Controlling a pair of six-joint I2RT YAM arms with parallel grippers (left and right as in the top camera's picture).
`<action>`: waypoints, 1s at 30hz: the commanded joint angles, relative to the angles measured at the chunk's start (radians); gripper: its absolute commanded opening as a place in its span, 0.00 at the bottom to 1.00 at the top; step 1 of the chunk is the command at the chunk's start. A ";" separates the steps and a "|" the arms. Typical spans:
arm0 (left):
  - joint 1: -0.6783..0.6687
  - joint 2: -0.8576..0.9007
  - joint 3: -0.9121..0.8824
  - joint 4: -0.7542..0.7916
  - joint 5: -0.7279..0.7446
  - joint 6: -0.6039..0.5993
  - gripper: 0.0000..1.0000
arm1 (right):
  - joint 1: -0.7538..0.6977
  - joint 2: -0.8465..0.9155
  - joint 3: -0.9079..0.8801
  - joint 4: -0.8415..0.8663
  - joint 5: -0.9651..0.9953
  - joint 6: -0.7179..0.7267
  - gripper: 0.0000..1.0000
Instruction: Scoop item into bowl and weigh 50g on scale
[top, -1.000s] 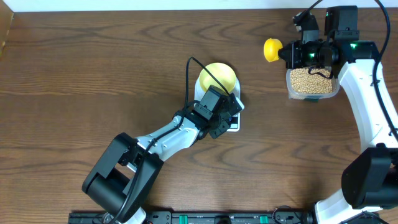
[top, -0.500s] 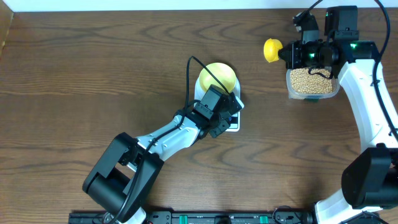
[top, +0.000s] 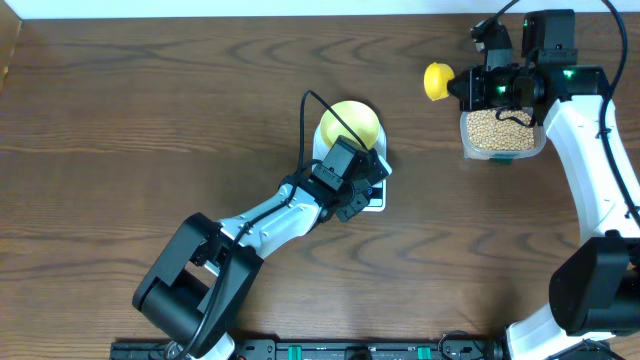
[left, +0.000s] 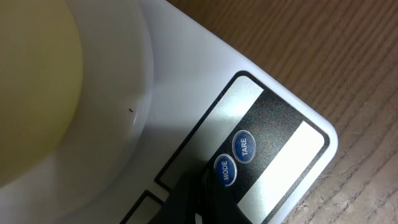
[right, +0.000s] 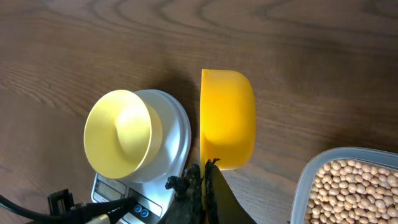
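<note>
Overhanging the scale (left: 205, 68): left end effector (left: 198, 199)

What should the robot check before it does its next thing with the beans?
1. Bowl sits on the scale: ok.
2. Bowl is empty: ok, the right wrist view shows nothing inside.
3. Right hand is shut on the yellow scoop: ok.
4. Beans are ready in the clear container: ok, there are plenty.
5. Left hand is off the scale: cannot tell, because its shut tip is right by the MODE button.
6. Scale shows zero: cannot tell, because no number can be read.
</note>
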 joint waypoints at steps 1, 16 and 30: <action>0.008 0.061 -0.027 -0.040 0.023 0.013 0.08 | -0.002 -0.003 0.023 -0.002 0.000 -0.012 0.01; 0.008 0.023 -0.019 -0.039 0.040 0.013 0.08 | -0.002 -0.003 0.023 -0.004 0.000 -0.012 0.01; 0.008 -0.315 -0.015 -0.036 0.040 -0.078 0.08 | -0.002 -0.003 0.023 -0.002 0.000 -0.013 0.01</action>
